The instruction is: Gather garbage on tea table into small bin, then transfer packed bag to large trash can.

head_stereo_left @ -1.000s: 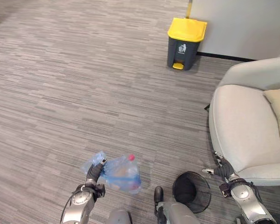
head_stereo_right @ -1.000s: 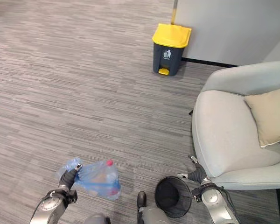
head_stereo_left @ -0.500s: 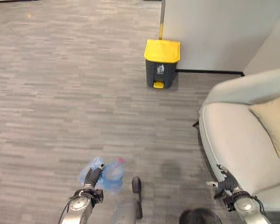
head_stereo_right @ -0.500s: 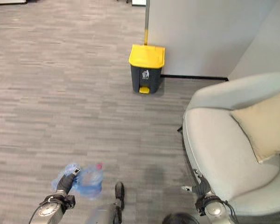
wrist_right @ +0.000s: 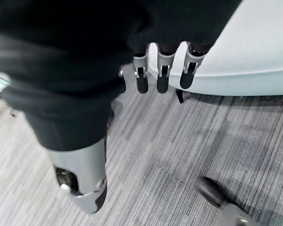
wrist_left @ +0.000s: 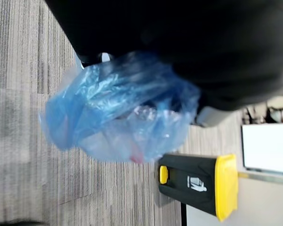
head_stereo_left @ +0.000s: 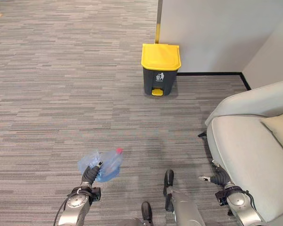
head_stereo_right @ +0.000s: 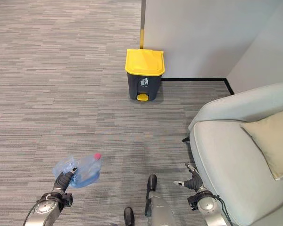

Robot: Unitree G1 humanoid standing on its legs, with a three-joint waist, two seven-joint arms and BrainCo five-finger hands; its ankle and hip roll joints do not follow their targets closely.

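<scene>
A blue bag [head_stereo_left: 103,165] with a red-capped bottle inside is held above the carpet [head_stereo_left: 61,94], its neck gripped by the curled fingers of the left hand [head_stereo_left: 88,177]. The yellow-lidded bin [head_stereo_left: 160,68] is seen well ahead by the wall [head_stereo_left: 212,33]. The right hand [head_stereo_left: 219,179] is kept empty, fingers relaxed, just beside the armchair [head_stereo_left: 254,155].

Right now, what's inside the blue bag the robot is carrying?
Through the thin blue bag in the left hand you can see crumpled clear plastic and something with a pink top. The rest is too scrunched up to tell.
</scene>
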